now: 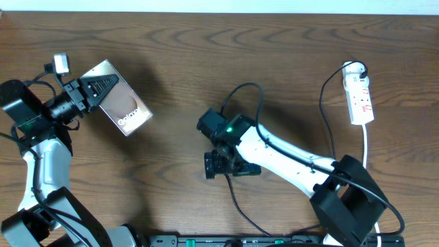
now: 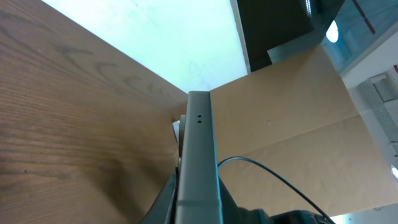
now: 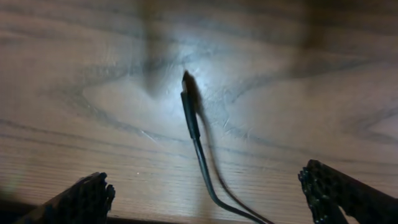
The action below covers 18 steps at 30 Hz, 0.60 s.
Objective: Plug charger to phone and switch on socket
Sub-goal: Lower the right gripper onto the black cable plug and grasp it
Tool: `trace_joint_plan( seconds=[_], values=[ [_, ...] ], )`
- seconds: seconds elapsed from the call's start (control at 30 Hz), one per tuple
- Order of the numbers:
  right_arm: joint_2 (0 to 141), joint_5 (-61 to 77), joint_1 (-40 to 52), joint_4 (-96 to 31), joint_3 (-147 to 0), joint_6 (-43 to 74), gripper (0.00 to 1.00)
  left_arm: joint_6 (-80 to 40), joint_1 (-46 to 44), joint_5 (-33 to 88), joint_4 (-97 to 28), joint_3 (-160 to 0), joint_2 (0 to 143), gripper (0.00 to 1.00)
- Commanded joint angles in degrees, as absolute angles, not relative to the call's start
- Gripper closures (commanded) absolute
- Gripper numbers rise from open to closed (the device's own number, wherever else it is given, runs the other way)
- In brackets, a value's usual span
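Dark wood-grain surface (image 1: 178, 62), w/ bright glare spot in right wrist view. Brown cardboard sheet (image 2: 292, 124) beyond surface edge, white panel (image 2: 155, 37) next to it. Black rail (image 1: 226, 241) along front edge.

Dark wood-grain table (image 1: 288, 48); brown cardboard panel (image 2: 292, 118); white surface (image 2: 155, 31) beyond edge.

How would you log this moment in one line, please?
left gripper: shut on phone | right gripper: open above charger plug lying on table | socket: no gripper near
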<state>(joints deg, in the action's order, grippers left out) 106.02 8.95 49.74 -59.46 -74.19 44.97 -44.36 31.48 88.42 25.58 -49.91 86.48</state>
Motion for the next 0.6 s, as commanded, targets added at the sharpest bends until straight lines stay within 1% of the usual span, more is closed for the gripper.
trace_joint_plan(
  seconds=[0.0, 0.1, 0.2, 0.33, 0.43, 0.47, 0.5, 0.57],
  values=[
    [106.85, 8.03, 51.35, -59.07, -72.71, 47.46, 0.07, -43.29, 31.7, 90.13, 26.04, -50.13, 85.84, 0.92],
    [106.85, 8.03, 52.1, -57.1, -70.65, 48.47, 0.09, -43.29, 31.7, 90.13, 26.04, -50.13, 85.84, 0.93],
    [106.85, 8.05, 52.12, -55.0, -68.97, 49.3, 0.17, -43.29, 31.7, 90.13, 26.04, -50.13, 85.84, 0.93],
    [106.91, 7.86, 52.14, -54.3, -68.53, 49.25, 0.21, -43.29, 31.7, 90.11, 26.04, -50.13, 85.84, 0.92],
    [107.18, 6.39, 52.14, -54.22, -68.51, 49.25, 0.29, -43.29, 31.7, 90.13, 26.04, -50.13, 85.84, 0.93],
    [107.33, 6.0, 52.14, -54.17, -68.51, 49.25, 0.29, -43.29, 31.7, 90.13, 26.04, -50.13, 85.84, 0.92],
    [108.16, 5.93, 52.14, -53.63, -68.51, 49.25, 0.32, -43.29, 31.7, 90.13, 26.04, -50.13, 85.84, 0.92],
    [110.39, 5.96, 52.14, -52.56, -68.51, 49.25, 0.42, -43.29, 31.7, 90.13, 26.04, -50.13, 85.84, 0.93]
  ],
)
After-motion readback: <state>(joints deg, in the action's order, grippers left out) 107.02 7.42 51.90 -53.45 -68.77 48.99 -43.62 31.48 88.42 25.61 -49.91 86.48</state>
